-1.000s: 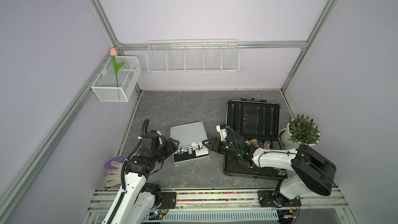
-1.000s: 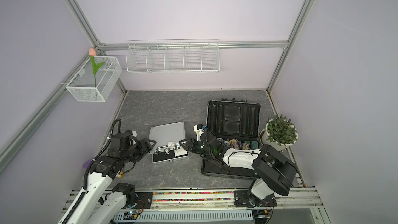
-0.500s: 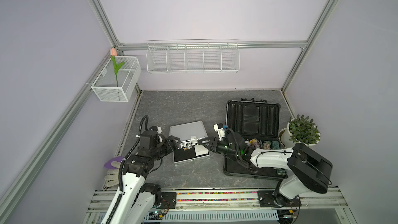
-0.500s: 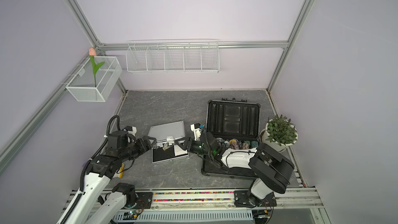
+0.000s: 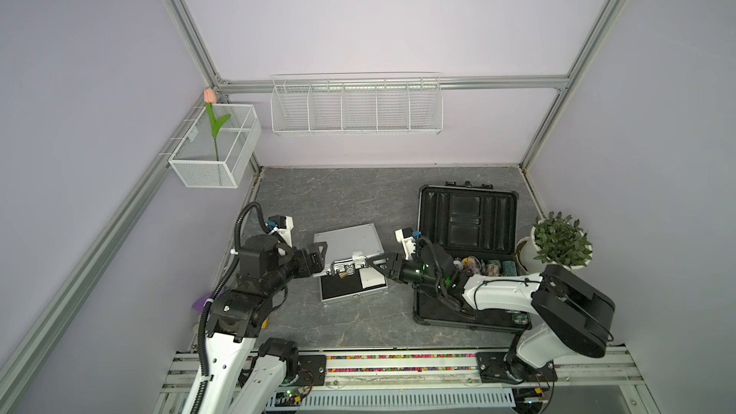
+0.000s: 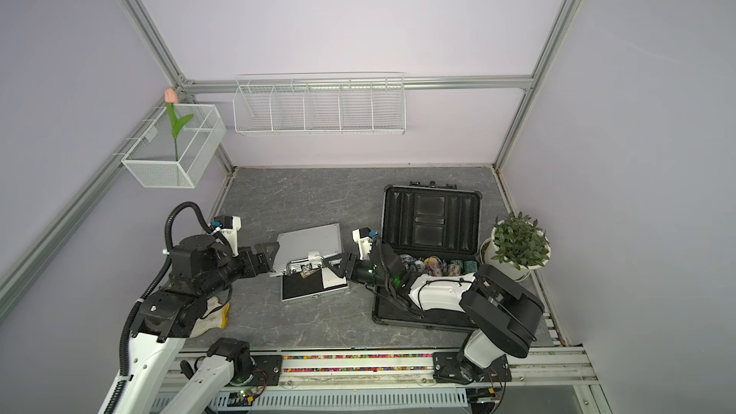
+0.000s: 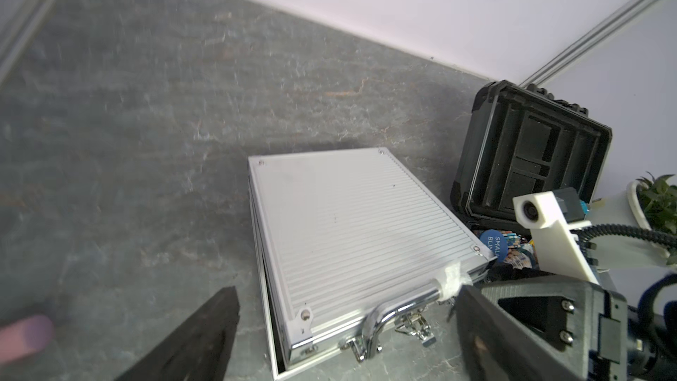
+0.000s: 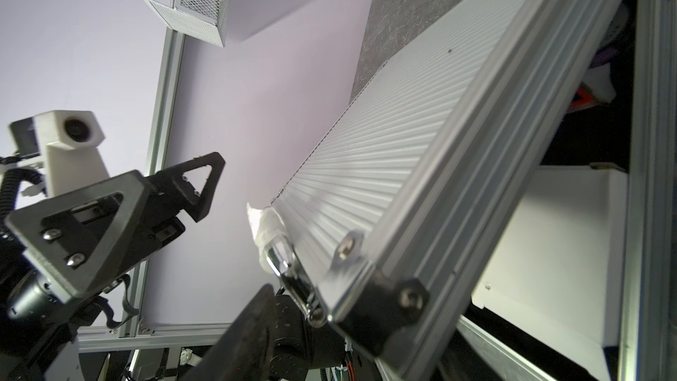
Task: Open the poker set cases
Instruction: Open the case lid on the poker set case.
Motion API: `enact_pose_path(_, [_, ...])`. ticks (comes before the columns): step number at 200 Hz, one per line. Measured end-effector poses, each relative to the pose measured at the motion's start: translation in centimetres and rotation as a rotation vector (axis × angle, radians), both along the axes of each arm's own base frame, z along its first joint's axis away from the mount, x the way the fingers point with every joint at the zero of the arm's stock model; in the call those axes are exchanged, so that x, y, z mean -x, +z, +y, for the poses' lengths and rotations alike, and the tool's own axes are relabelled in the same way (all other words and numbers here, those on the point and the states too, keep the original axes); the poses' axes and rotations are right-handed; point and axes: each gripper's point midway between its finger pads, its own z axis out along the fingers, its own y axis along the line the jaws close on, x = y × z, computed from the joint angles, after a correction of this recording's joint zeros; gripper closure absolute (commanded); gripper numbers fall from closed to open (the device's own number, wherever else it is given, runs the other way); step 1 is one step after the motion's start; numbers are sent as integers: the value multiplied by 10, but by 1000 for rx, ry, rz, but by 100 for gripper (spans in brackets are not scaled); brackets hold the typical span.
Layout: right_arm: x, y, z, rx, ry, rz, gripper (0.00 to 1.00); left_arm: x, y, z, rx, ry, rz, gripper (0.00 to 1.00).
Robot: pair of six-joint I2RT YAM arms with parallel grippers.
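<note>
The small silver case lies mid-table with its ribbed lid tilted up off the black-lined base. My right gripper is part open on the lid's front right corner, beside the taped handle. Well above the lid's front left corner my left gripper is open, its fingers spread and touching nothing. The large dark case stands at the right, lid upright, with chips inside.
A potted plant stands right of the dark case. A white glove and a purple object lie under my left arm. A wire basket hangs on the back wall; another, holding a tulip, hangs on the left.
The silver lid has risen, showing the black interior, with my right gripper still on its corner. My left gripper has opened wider and moved up away from the lid's front left corner.
</note>
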Motion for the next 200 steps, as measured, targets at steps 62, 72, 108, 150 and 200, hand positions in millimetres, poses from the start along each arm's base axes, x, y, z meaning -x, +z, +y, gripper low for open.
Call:
enact_pose_path(62, [-1,2,0,-4,-5,-6,41,22,40,-29,-422,-399,-438,10])
enact_pose_path(72, [-1,2,0,-5,-6,-7,41,29,34,-36,-496,-479,-481,10])
enact_pose_path(108, [-2,3,1,-7,-5,-11,41,49,-14,-54,-716,-743,-510,9])
enact_pose_path(150, [-2,3,0,-7,-4,-11,41,47,-60,-48,-913,-851,-450,9])
enact_pose_path(200, [-2,4,0,-10,1,-10,41,35,-87,-34,-1076,-862,-396,9])
